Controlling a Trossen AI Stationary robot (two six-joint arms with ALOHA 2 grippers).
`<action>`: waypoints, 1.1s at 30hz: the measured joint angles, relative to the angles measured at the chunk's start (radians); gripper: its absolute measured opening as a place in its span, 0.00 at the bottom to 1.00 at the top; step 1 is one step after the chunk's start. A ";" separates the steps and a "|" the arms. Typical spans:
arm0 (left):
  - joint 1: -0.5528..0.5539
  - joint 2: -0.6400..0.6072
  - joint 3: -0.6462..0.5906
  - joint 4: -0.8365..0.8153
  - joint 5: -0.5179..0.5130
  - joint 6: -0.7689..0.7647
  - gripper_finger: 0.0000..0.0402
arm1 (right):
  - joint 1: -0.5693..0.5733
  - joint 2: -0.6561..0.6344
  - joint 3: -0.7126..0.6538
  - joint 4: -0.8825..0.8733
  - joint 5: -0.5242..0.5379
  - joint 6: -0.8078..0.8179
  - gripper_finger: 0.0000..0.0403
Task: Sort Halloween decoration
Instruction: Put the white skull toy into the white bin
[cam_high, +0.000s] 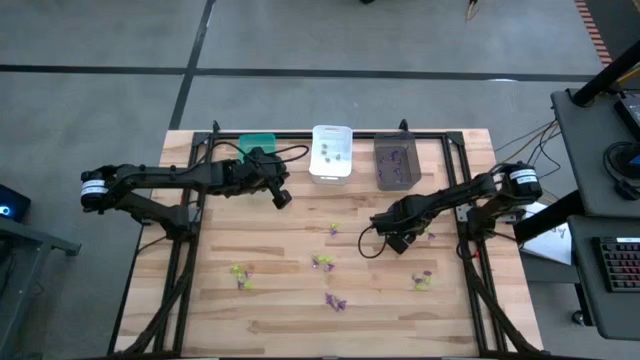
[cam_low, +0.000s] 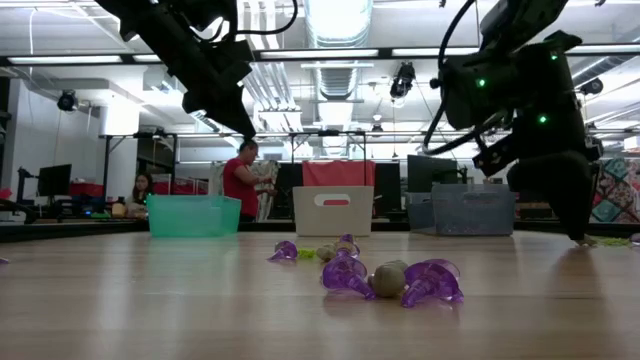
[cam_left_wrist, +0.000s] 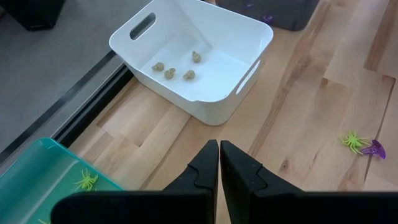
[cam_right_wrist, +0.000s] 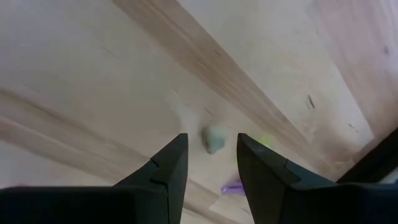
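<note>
Trinkets lie in about six small clusters on the open front half of the wooden table (cam_high: 260, 310): a yellow-green one (cam_high: 240, 272) toward the left, a purple and yellow-green cluster (cam_high: 322, 262) mid-table, a purple one (cam_high: 335, 301) nearest the front edge, a mixed pair (cam_high: 422, 281) toward the right, and one small cluster (cam_high: 333, 229) farther back. In the low view the nearest are glossy purple pieces (cam_low: 432, 281) with a dull round greyish one (cam_low: 387, 279) between them.

Three bins stand in a row at the far edge: a green bin (cam_high: 258, 145), a white bin (cam_high: 331, 153) and a dark grey bin (cam_high: 397, 162). The white bin holds four greyish pieces (cam_left_wrist: 175, 66); the green bin shows one yellow-green spider (cam_left_wrist: 86, 181); purple bits lie in the grey one.

Right gripper (cam_right_wrist: 211, 155) is low over the table right of centre, its fingers parted around a small greyish trinket (cam_right_wrist: 214, 139), not closed on it. Left gripper (cam_left_wrist: 219, 163) hangs above the boards between the green and white bins, fingers pressed together and holding nothing. Bare wood lies wide between the clusters and along the front edge.
</note>
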 joint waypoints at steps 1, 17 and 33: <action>0.000 0.000 0.000 0.000 0.000 0.000 0.00 | 0.000 0.009 0.000 0.006 0.000 -0.009 0.31; 0.000 0.000 0.000 0.002 0.000 0.000 0.00 | 0.000 0.051 0.000 0.057 -0.005 -0.078 0.14; -0.121 0.001 -0.021 0.134 -0.002 -0.022 0.00 | 0.000 -0.093 -0.002 0.091 0.006 -0.142 0.05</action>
